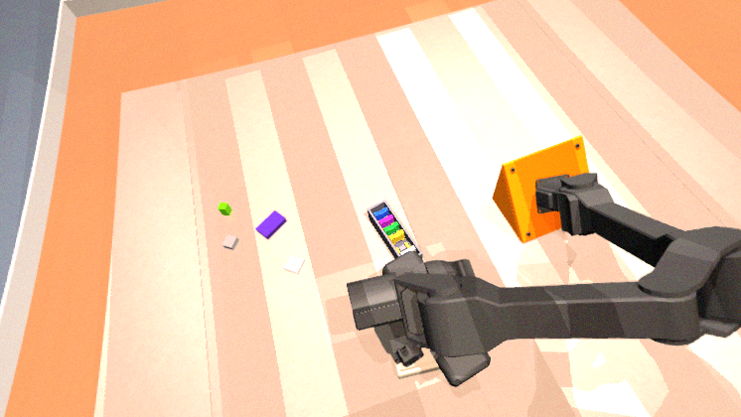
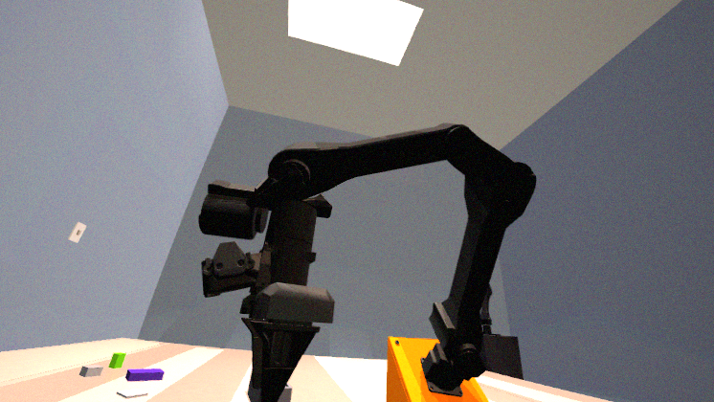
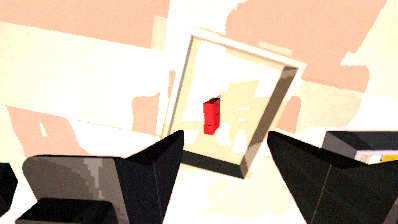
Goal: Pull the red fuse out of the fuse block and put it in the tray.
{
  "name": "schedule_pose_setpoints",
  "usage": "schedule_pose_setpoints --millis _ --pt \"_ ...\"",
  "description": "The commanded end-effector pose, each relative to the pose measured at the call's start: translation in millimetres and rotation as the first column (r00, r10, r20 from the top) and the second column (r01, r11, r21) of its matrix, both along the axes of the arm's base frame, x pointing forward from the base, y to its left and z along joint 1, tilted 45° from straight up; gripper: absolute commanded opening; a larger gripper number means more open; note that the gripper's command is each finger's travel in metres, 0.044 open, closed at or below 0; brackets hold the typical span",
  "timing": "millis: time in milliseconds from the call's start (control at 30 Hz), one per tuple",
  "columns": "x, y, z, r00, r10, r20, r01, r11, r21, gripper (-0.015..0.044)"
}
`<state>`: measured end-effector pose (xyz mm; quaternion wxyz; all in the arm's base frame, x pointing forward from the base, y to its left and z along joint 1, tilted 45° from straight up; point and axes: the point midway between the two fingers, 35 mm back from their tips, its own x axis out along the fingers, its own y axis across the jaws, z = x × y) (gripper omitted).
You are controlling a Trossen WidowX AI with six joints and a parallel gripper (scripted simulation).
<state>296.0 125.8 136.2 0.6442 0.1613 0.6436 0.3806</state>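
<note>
The red fuse (image 3: 212,115) is inside the pale tray (image 3: 250,49) (image 1: 417,371), over the left half of its floor in the wrist view. Whether it rests flat or is still dropping I cannot tell. My gripper (image 3: 225,136) is open, its fingers wide apart above the tray with nothing between them, and the fuse is clear of both fingertips. The fuse block (image 3: 342,142) (image 1: 381,235) lies beyond the right finger in the wrist view. It holds blue, magenta, green and yellow fuses in the top view; the arm hides its near end.
A purple block (image 1: 271,224) (image 2: 145,374), a green block (image 1: 224,208) (image 2: 117,360), a grey block (image 1: 230,241) (image 2: 91,370) and a flat white piece (image 1: 294,264) (image 2: 131,393) lie left of the fuse block. An orange wedge mount (image 1: 538,155) (image 2: 404,369) carries the arm's base.
</note>
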Motion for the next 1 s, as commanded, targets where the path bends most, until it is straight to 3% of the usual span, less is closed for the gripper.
schedule_pose_setpoints --millis 0,967 --pt "4.6 -18.4 17.4 1.000 -0.007 0.006 0.007 1.000 0.000 0.0330" --pt "5.1 -23.1 23.0 1.000 -0.009 0.005 0.009 1.000 0.003 0.0330"
